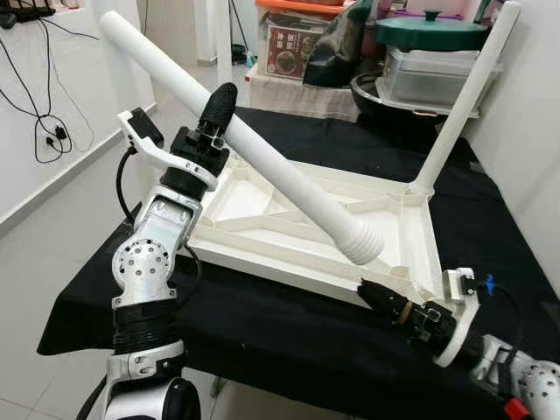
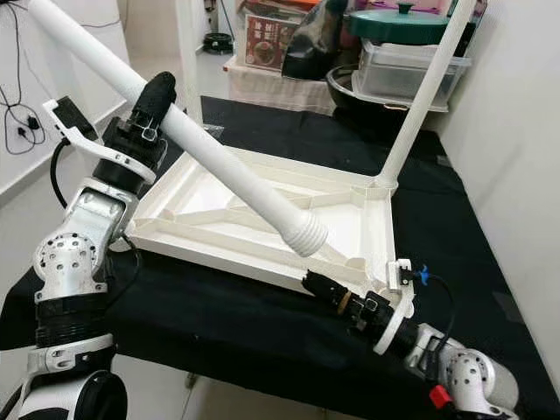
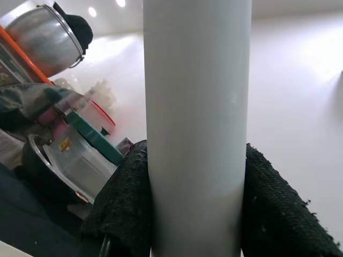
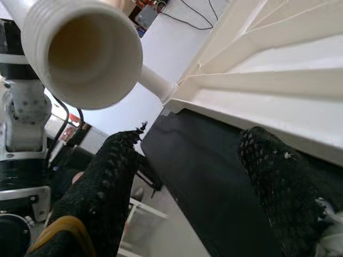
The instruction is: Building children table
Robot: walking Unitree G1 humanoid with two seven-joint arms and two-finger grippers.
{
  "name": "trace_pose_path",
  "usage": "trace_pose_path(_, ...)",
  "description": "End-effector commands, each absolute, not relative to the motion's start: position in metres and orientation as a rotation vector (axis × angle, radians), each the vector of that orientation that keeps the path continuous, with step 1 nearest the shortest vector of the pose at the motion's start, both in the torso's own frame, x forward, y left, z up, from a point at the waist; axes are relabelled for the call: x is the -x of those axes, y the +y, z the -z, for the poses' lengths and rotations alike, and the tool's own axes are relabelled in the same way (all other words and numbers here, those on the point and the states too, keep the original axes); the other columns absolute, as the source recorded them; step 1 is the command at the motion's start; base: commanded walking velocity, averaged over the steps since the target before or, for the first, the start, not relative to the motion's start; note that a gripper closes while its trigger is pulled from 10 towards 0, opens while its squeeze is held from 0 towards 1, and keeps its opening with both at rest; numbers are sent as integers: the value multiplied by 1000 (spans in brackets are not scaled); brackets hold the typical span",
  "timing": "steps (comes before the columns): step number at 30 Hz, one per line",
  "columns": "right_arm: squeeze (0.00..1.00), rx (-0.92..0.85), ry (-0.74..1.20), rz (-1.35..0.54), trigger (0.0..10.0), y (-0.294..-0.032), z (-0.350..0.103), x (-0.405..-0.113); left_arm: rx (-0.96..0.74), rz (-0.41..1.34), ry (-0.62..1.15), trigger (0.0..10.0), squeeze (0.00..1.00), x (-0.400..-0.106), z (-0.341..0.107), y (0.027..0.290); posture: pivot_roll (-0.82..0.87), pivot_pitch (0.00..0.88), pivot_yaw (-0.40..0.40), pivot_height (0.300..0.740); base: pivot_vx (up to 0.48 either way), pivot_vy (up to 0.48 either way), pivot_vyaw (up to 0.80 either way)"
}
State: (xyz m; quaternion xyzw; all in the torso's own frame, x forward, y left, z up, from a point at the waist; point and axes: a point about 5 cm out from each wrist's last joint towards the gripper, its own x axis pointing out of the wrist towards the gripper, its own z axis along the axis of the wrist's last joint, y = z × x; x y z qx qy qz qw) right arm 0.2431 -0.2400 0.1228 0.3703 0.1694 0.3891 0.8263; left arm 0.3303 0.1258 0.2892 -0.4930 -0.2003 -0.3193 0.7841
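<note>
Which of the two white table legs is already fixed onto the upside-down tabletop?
The upright leg at the tabletop's far right corner. The other leg slants above the tabletop in the left gripper, its threaded end unattached.

Home storage corner: stacked plastic containers (image 1: 433,74), pot lid (image 1: 430,31), cardboard box (image 1: 293,48), tiled floor (image 1: 52,254).

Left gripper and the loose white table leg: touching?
Touching. In the left wrist view the black fingers press both sides of the table leg; the left gripper clamps it mid-shaft.
</note>
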Motion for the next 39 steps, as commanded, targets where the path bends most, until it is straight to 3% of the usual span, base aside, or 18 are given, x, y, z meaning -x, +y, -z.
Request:
trace_pose_path(1, 0, -725, 390, -811, 10000, -244, -118, -242, 1014, 723, -416, 10000, 0, -328, -289, 121, 47, 0, -69, 740, 0, 0, 0)
trace_pose_path(2, 0, -725, 390, -811, 10000, -244, -118, -242, 1014, 723, -416, 10000, 0, -328, -289, 121, 47, 0, -69, 740, 0, 0, 0)
trace_pose_path(4, 0, -501, 434, -728, 10000, -267, -121, -250, 933, 790, -381, 10000, 0, -326, -286, 112, 46, 0, -65, 740, 0, 0, 0)
trace_pose_path(8, 0, -311, 393, -670, 10000, -290, -139, -260, 844, 885, -352, 10000, 0, -320, -287, 104, 47, 0, -65, 740, 0, 0, 0)
trace_pose_path(16, 0, -245, 292, -639, 10000, -302, -161, -273, 806, 978, -348, 10000, 0, -316, -290, 101, 45, 0, -63, 740, 0, 0, 0)
trace_pose_path(19, 0, -364, 93, -729, 10000, -285, -192, -287, 775, 1063, -342, 10000, 0, -313, -293, 100, 46, 0, -63, 740, 0, 0, 0)
trace_pose_path(23, 0, -407, 18, -838, 10000, -266, -205, -288, 759, 1109, -334, 10000, 0, -311, -292, 98, 43, 0, -58, 740, 0, 0, 0)
trace_pose_path(27, 0, -397, 20, -1020, 10000, -236, -210, -283, 729, 1179, -314, 10000, 0, -307, -289, 92, 40, 0, -58, 740, 0, 0, 0)
trace_pose_path(31, 0, -397, 20, -1020, 10000, -236, -210, -283, 729, 1179, -314, 10000, 0, -307, -289, 92, 40, 0, -58, 740, 0, 0, 0)
trace_pose_path(33, 0, -396, 46, -1158, 10000, -222, -211, -275, 697, 1231, -295, 10000, 0, -305, -287, 89, 40, 0, -60, 740, 0, 0, 0)
trace_pose_path(39, 0, -381, 40, -1268, 10000, -212, -217, -270, 658, 1271, -263, 10000, 0, -305, -284, 89, 38, 0, -54, 740, 0, 0, 0)
